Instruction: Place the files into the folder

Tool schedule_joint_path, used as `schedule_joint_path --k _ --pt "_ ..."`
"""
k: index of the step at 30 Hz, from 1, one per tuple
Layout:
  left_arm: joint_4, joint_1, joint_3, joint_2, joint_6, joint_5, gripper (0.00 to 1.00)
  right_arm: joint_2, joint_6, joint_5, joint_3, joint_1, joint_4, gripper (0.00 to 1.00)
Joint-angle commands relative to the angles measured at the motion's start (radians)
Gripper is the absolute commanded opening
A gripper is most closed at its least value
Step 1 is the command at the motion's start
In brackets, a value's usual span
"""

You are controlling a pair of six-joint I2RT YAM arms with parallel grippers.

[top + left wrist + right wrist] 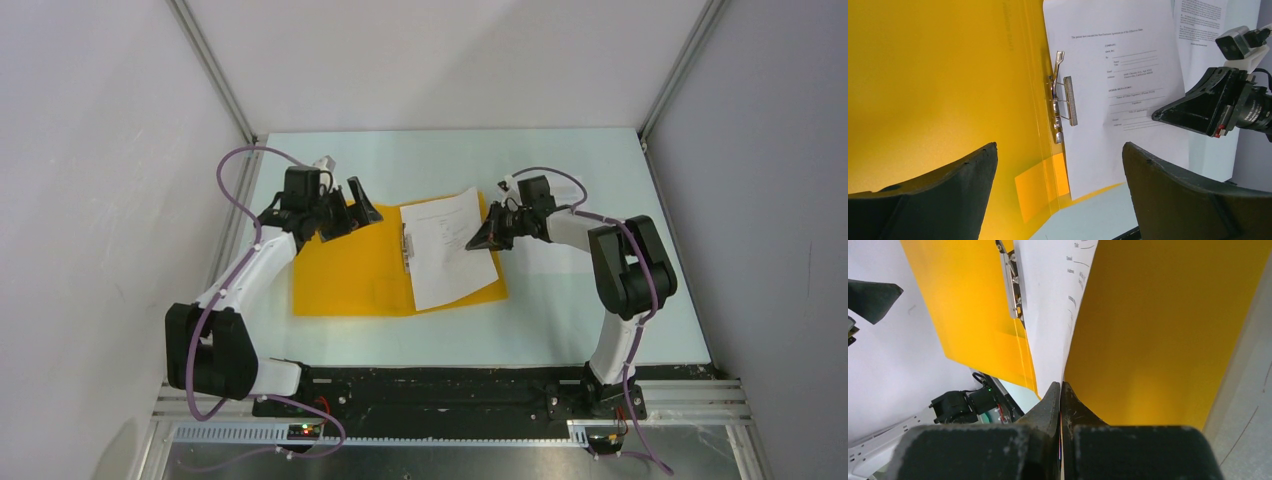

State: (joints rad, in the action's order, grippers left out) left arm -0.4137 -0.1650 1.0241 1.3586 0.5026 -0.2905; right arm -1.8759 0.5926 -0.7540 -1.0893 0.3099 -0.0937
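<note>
The left arm is being held bent at the upper left of the top view. The left gripper is hanging over the far left corner of the folder, with its jaws spread wide and nothing between them. The right arm is being reached in from the right of that frame with its elbow raised. The right gripper is being set against the right edge of the files.

The folder is lying open and flat at the centre of the table, with both orange-yellow covers showing. The files are lying on the right-hand cover, slightly askew, with the left edge just beside the spine.

From above, the pinch cannot be judged. In the right wrist view the fingers are being shown pressed together on the white edge, which is curving up from the yellow cover. In the left wrist view the metal clip bar is being shown at the spine, its flat plate lying over the sheet's left margin; whether it is clamping the paper cannot be told. Small black print and ruled lines are being shown on the sheet. A second printed sheet is appearing at the upper right of that frame, beyond the first.
</note>
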Motion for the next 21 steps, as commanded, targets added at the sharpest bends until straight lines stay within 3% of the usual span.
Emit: schedule_joint_path --k 1,11,17,21 --pt "0.015 0.008 -0.008 -0.011 -0.033 0.010 0.98 -0.008 0.000 -0.021 0.002 0.004 0.067 0.00" --pt "0.016 0.009 -0.005 -0.004 -0.033 0.012 0.98 0.003 -0.014 0.013 0.002 0.018 0.028 0.00" --pt "0.018 0.010 -0.009 -0.004 -0.030 0.014 0.98 0.034 -0.067 0.105 -0.002 0.020 -0.055 0.29" --pt "0.018 0.010 -0.006 -0.001 -0.029 0.012 0.98 0.046 -0.101 0.152 -0.009 0.022 -0.083 0.58"
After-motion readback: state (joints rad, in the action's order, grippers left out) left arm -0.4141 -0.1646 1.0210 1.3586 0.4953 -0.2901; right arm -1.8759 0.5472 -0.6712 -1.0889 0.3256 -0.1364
